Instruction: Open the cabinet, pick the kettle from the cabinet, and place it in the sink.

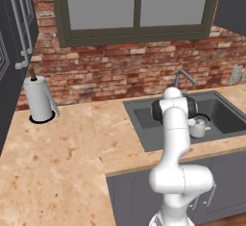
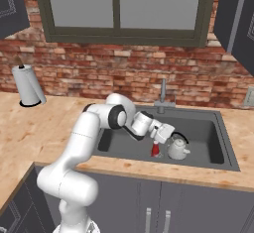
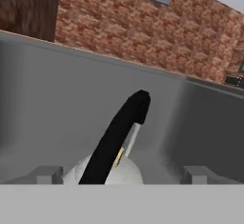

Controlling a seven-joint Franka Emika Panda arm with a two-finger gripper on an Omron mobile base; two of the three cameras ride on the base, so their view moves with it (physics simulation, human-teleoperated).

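The white kettle [image 2: 177,149] stands upright on the floor of the dark grey sink [image 2: 218,128], near its front wall; it also shows past my arm as the kettle [image 1: 198,127] in the sink [image 1: 141,119]. My gripper [image 2: 167,136] reaches down into the basin just left of and above the kettle. In the hand view the gripper [image 3: 123,174] is open, its two fingertips [image 3: 47,174] wide apart on either side of the kettle's black arched handle [image 3: 119,132], touching neither side. The cabinet [image 1: 19,25] with long bar handles is at the far left.
A small red object [image 2: 156,149] sits in the sink beside the kettle. The grey faucet [image 2: 162,95] rises behind the basin. A white paper-towel roll [image 1: 38,100] stands on the counter at left. Brick wall and window are behind; lower cabinets [image 2: 158,202] lie below.
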